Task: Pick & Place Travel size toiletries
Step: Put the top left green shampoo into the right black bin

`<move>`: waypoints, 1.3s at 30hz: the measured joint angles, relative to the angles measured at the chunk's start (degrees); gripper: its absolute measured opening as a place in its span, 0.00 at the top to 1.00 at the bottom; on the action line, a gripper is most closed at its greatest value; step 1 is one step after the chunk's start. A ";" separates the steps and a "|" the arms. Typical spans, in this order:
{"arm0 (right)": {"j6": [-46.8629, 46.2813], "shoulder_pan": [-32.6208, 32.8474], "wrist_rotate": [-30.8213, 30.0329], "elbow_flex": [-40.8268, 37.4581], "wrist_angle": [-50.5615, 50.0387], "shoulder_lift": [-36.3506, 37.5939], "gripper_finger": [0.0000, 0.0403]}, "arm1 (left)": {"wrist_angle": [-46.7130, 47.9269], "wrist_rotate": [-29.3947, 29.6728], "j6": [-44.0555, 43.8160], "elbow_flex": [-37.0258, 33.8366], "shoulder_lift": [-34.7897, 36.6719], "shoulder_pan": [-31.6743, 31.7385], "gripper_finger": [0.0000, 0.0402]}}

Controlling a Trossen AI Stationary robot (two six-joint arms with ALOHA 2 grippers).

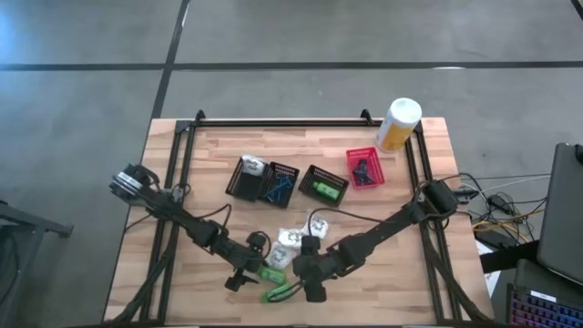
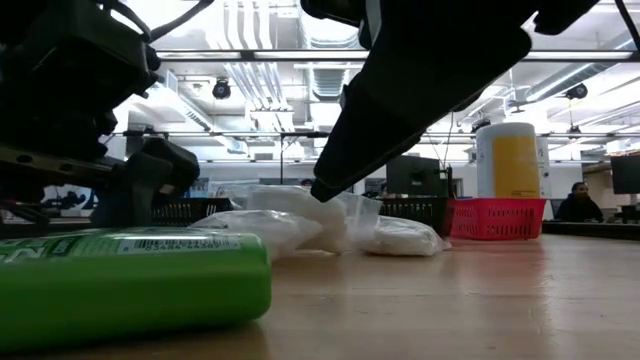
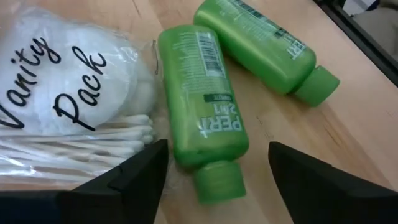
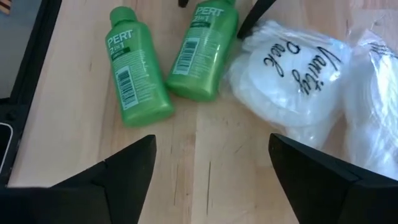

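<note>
A grey floor [image 1: 82,109] crossed by dark lines is lying around the wooden table [image 1: 219,146]. Overhead, pipes [image 2: 240,30] are running along the ceiling, and a person [image 2: 578,203] is sitting far back.

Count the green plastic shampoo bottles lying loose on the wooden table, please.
2. One green plastic shampoo bottle lies against the clear-wrapped vanity pack, between the left gripper's open fingers. The other green bottle lies touching it, farther from the pack. None seems hidden.
</note>
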State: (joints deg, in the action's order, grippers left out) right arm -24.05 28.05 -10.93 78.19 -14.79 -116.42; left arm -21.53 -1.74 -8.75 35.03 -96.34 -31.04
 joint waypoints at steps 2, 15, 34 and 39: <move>0.00 0.00 -0.19 0.00 -0.01 0.00 0.26 | -0.77 -0.19 0.36 0.00 -0.28 0.08 0.31; 0.00 0.02 -1.23 0.00 0.00 0.00 0.34 | -2.04 0.60 3.07 0.45 -0.32 0.26 0.36; 0.02 0.02 -1.21 0.00 0.00 0.00 0.43 | -2.04 5.48 2.97 0.55 -0.32 0.94 0.47; 0.02 0.02 -1.21 0.00 0.00 0.00 0.43 | -2.04 5.66 2.97 0.55 -0.32 0.94 0.52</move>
State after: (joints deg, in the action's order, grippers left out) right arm -24.03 28.08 -12.14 78.19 -14.79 -116.42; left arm -23.57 3.92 -5.78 35.57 -96.66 -30.11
